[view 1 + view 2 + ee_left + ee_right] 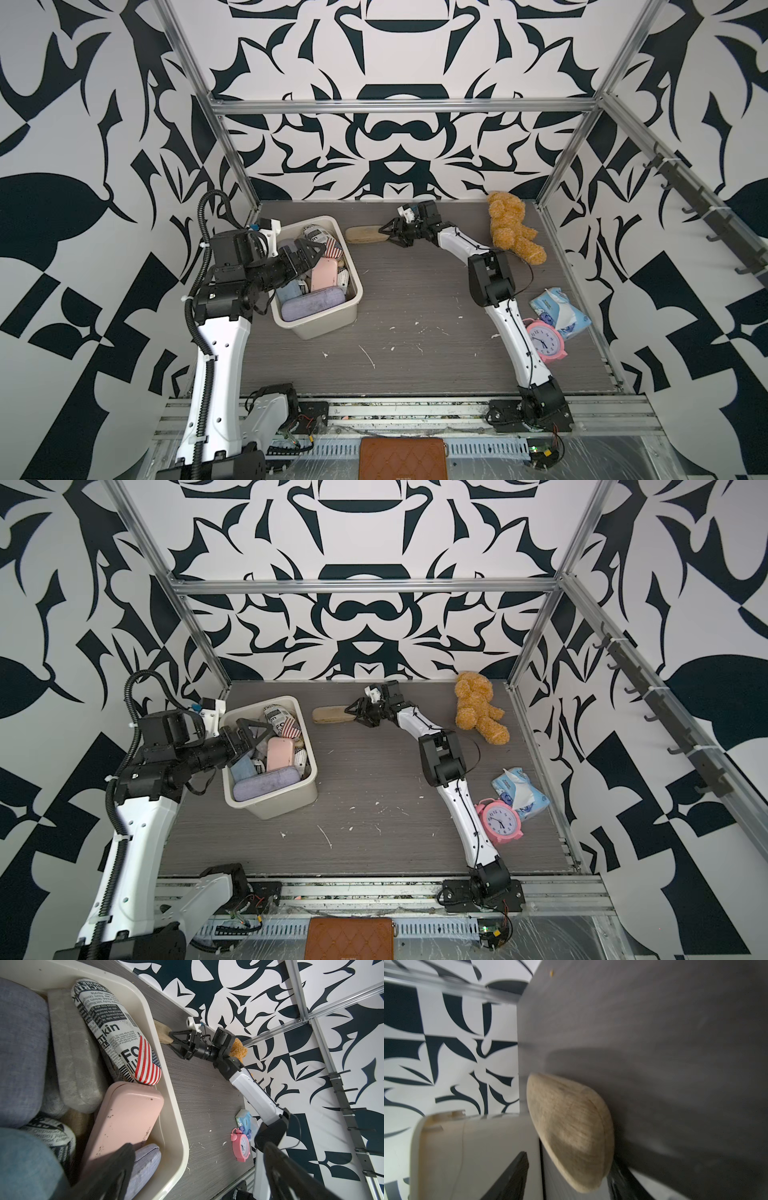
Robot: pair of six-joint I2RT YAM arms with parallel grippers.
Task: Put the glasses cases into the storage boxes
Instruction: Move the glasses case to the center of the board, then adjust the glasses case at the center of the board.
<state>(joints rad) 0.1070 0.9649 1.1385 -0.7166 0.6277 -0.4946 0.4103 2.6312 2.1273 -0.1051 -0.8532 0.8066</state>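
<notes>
We're on the tan fabric oblong glasses case (365, 235), the one case out on the grey wood-grain surface (415, 299). It lies flat towards the far side, just beside the far right corner of the cream-white plastic storage tub (320, 324).

The right tool (392, 235) is down at the case's right end. In the right wrist view the case (566, 1132) sits between the jaws, which stand apart with a gap on one side, so nothing is clamped.

The tub, on the left of the surface, is packed. We can see a newspaper-print case with a flag end (108, 1028), a pink hard case (124, 1118), a grey case (76, 1059) and a lilac case (313, 303) along the near wall.

The left tool (309, 259) hangs over the tub's left side, jaws wide apart and holding nothing.

Off to the right are a golden plush teddy bear (513, 228) at the far end, and nearer a blue-white soft packet (559, 311) beside a pink alarm clock (544, 343).
</notes>
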